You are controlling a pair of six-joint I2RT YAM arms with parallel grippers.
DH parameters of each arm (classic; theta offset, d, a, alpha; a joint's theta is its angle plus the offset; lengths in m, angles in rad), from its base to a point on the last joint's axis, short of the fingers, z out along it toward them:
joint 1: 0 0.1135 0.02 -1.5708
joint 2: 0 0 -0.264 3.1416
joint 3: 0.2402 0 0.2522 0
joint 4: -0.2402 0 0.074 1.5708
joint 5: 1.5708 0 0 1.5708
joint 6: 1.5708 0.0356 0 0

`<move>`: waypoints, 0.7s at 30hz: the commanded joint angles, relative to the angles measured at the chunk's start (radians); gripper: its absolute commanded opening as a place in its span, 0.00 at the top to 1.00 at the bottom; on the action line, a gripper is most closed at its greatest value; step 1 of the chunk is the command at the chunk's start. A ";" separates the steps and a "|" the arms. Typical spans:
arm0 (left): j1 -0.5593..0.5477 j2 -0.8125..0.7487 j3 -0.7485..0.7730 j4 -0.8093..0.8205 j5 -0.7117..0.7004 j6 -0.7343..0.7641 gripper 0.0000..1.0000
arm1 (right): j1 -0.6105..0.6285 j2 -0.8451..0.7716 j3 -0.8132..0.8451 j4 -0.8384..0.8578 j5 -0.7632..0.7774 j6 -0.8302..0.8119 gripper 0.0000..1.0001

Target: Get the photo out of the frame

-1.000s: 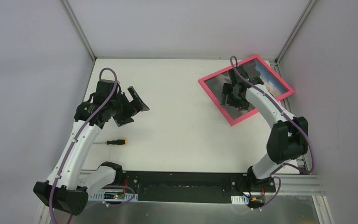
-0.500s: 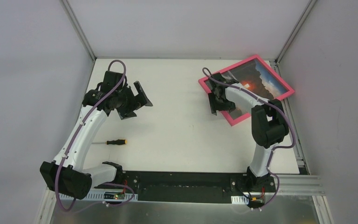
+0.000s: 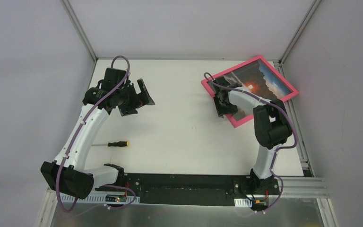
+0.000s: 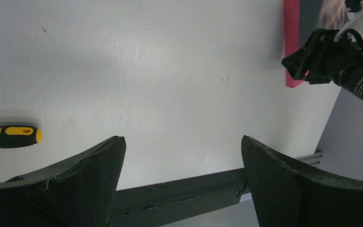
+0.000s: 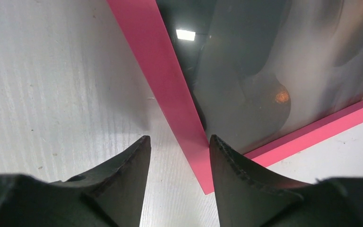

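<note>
The pink frame (image 3: 249, 90) lies flat at the back right of the table, picture side up. The photo (image 3: 260, 81) sits inside it, an orange sun among dark clouds. My right gripper (image 3: 221, 102) points down at the frame's left border near its front corner. In the right wrist view the pink frame border (image 5: 165, 80) runs between the half-closed right gripper (image 5: 177, 142). One finger is over the inner edge by the photo (image 5: 274, 71), and the other stands on the table, apart from the border. My left gripper (image 3: 139, 101) hovers wide open and holds nothing.
A screwdriver (image 3: 117, 143) with a black and yellow handle lies at the front left, also seen as a screwdriver (image 4: 9, 136) in the left wrist view. Metal enclosure posts and walls stand close behind and to the right of the frame.
My right gripper came down to the frame's left border, and its jaws narrowed. The left arm swung slightly toward the back.
</note>
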 commanded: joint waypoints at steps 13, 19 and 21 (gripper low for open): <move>-0.043 -0.033 0.050 -0.017 -0.057 0.083 0.02 | 0.012 -0.028 -0.071 0.058 -0.062 -0.041 0.68; -0.043 -0.038 0.027 -0.017 -0.050 0.041 0.03 | 0.109 -0.070 -0.099 0.039 -0.108 -0.033 0.79; -0.043 -0.042 0.015 -0.014 -0.042 0.019 0.03 | 0.167 -0.080 -0.121 0.032 -0.110 -0.031 0.84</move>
